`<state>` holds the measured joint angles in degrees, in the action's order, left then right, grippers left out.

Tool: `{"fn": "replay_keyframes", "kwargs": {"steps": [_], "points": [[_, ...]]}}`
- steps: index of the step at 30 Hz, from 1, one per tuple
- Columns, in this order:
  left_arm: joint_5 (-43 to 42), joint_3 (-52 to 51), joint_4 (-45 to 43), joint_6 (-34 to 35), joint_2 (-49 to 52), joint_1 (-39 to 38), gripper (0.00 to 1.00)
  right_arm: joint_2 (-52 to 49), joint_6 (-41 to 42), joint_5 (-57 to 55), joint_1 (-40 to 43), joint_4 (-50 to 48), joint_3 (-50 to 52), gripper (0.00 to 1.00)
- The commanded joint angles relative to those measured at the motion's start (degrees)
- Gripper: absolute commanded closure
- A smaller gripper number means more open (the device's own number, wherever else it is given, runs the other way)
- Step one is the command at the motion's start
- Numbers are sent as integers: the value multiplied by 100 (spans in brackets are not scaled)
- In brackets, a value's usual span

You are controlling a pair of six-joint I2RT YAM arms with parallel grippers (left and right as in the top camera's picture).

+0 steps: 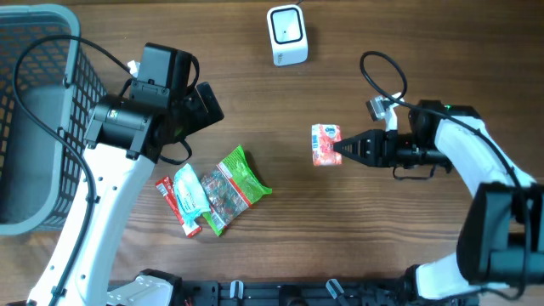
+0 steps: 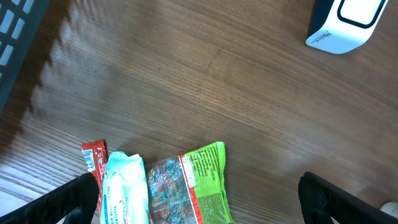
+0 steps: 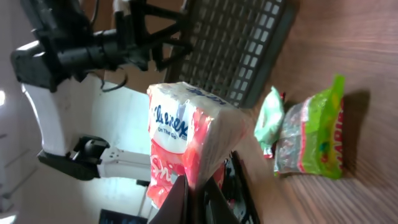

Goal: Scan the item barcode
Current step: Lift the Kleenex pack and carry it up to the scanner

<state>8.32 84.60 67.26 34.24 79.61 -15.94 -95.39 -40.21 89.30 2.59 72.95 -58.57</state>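
**Overhead.** The right arm [image 1: 459,144] reaches in from the right edge. Its right jaws are pinched shut on one edge of the tissue pack [image 1: 326,144], a red-and-white packet held right of the bench's middle. The white scanner [image 1: 287,35] stands at the far edge of the bench [image 1: 382,246], well apart from the pack, with only bare wood between them. A black cable [image 1: 384,75] loops just behind the right wrist. The left arm [image 1: 127,127] rises beside the grey basket [image 1: 34,119]. Near that arm lie a green snack bag [image 1: 242,180], a pale packet [image 1: 190,192] and a red bar [image 1: 177,204], overlapping in one cluster. The arm's housing hides the left jaws here.

**Left wrist.** The left jaws stand fully apart at the two bottom corners, holding nothing. Between them lie the green snack bag [image 2: 202,180], the pale packet [image 2: 122,190] and the red bar [image 2: 93,155], side by side and touching. The scanner [image 2: 345,23] sits at the top right and the basket [image 2: 15,37] cuts the top left corner.

**Right wrist.** The tissue pack [image 3: 186,146] fills the middle, clamped by its lower edge between the closed right jaws, and it blocks much of the view. Behind it are the left arm [image 3: 74,56], the basket [image 3: 230,43], the pale packet [image 3: 268,118] and the green snack bag [image 3: 314,130].
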Motion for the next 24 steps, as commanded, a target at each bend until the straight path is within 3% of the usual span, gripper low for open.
{"fn": "replay_keyframes", "kwargs": {"steps": [1, 4, 8, 11, 15, 18, 20, 24], "points": [[31, 37, 4, 74, 4, 15, 0, 1073, 199, 376, 98, 107, -15, 96], [31, 37, 4, 74, 4, 15, 0, 2061, 680, 376, 125, 2, -26, 96], [31, 37, 4, 74, 4, 15, 0, 2946, 2076, 374, 125, -933, -26, 96], [31, 37, 4, 74, 4, 15, 0, 3154, 2938, 372, 122, -1663, -26, 96], [31, 37, 4, 74, 4, 15, 0, 3121, 3117, 247, 111, -1814, -24, 96], [31, 37, 4, 72, 4, 15, 0, 3110, 3246, -1716, 111, -1808, 7, 96], [31, 37, 4, 72, 4, 15, 0, 3110, 3991, -3805, 111, -2070, 201, 96], [31, 37, 4, 74, 4, 15, 0, 3110, 4736, -5519, 39, -2782, 796, 96]]}}
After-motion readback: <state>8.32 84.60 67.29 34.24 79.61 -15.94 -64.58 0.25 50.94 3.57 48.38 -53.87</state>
